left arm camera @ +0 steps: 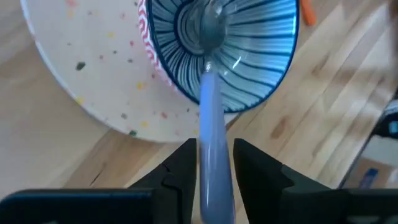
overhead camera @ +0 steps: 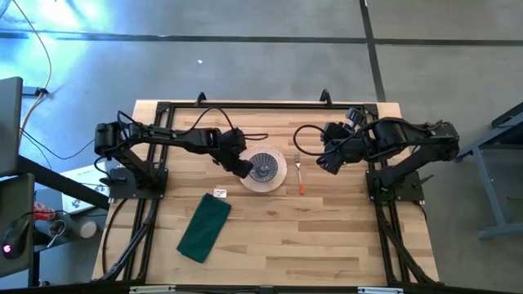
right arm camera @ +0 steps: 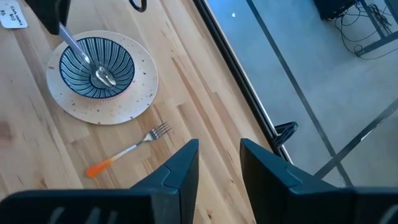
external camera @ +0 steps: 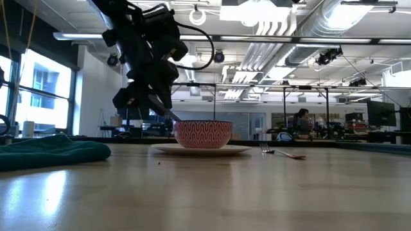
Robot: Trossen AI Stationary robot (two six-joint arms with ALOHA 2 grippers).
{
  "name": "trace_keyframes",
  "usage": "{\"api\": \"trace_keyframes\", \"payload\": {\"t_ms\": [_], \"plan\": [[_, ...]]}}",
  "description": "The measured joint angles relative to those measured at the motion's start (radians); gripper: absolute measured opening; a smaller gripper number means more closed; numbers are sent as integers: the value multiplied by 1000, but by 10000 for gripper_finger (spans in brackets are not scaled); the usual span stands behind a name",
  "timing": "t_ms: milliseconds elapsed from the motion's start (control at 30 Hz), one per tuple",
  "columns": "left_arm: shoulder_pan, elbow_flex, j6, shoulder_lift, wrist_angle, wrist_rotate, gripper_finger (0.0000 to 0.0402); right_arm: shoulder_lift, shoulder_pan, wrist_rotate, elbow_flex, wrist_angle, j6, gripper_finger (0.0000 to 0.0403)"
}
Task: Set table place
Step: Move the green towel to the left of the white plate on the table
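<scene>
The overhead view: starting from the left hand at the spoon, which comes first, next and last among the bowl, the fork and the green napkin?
Measured from the left hand:
1. Bowl, right beside it on the plate, with the spoon dipping in.
2. Napkin, toward the table's near edge on the left arm's side.
3. Fork, beyond the plate, on the right arm's side; close to the napkin's distance, so this order is tentative.

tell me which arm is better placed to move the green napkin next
Left, probably. The napkin lies on the left arm's side of the table. The left gripper is part open around the spoon in the bowl; the right gripper is open but farther off.

blue-striped bowl (right arm camera: 96,67) (red zigzags outside), speckled cream plate (right arm camera: 134,93), orange-handled fork (right arm camera: 127,151)
</scene>
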Motion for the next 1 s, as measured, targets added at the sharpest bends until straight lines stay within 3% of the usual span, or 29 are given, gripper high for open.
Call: {"api": "trace_keyframes", "payload": {"t_ms": [300,433,567,667,733,800,1000], "plan": [[0,176,127,0,-230,-124,98,0,0,-9,0,0,11,110],[-13,305,198,0,-407,-181,97,0,0,-7,0,0,19,110],[-93,454,242,0,-629,-334,79,0,-12,35,0,0,17,106],[-201,530,190,-4,-767,-490,36,0,-53,45,0,0,6,80],[-276,540,121,-17,-814,-544,10,0,-90,46,0,0,-8,41],[-349,514,29,-29,-817,-560,11,0,-128,47,0,1,-39,11],[-534,330,-216,-30,-786,-494,3,0,-225,62,0,5,-100,2]]}}
